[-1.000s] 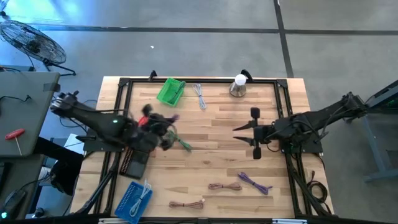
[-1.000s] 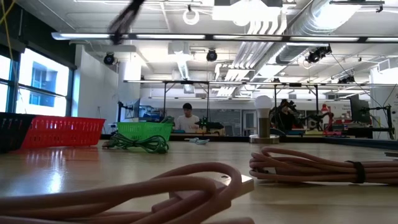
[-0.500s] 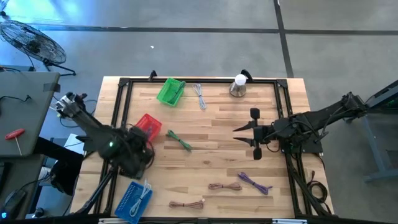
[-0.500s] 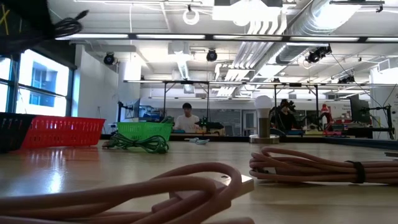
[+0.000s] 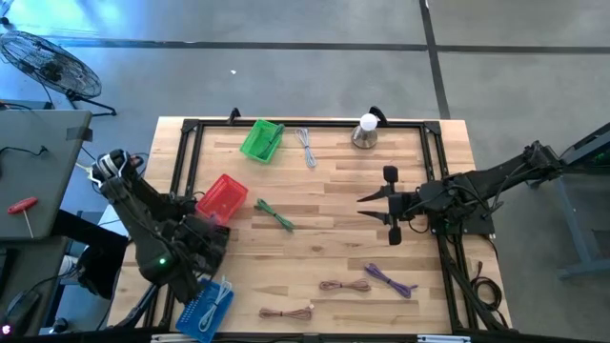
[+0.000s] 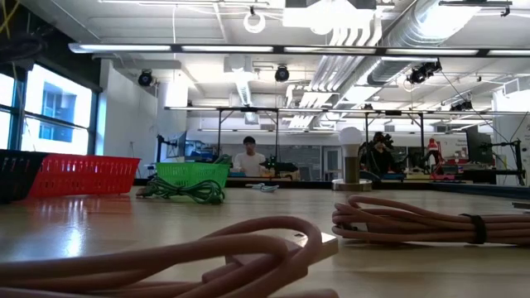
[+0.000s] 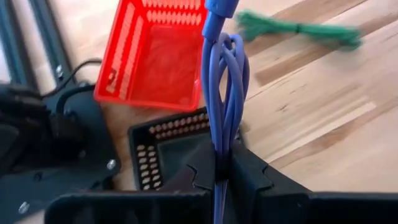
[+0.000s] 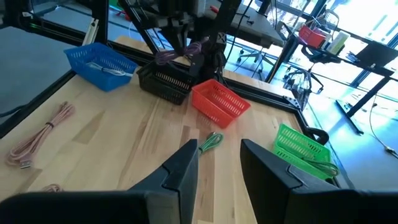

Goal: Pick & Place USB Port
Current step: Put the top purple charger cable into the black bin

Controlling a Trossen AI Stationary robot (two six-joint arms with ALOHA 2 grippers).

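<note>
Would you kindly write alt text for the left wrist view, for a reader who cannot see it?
The left hand is shut on a bundled purple cable, above a black plastic mesh basket. Beyond lie an empty red plastic mesh basket and a coiled green cable on the wooden table.

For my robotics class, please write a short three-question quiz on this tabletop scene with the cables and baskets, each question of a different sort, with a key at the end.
1. True or false: the left tool is shut on a purple cable.
2. Multiple choice: the loose green cable lies
A. inside the red basket
B. on the bare table, beside the red basket
C. in the blue basket
3. Fill in: the black basket sits below the left tool, next to the ___ basket.

Key: 1 true; 2 B; 3 red.
</note>
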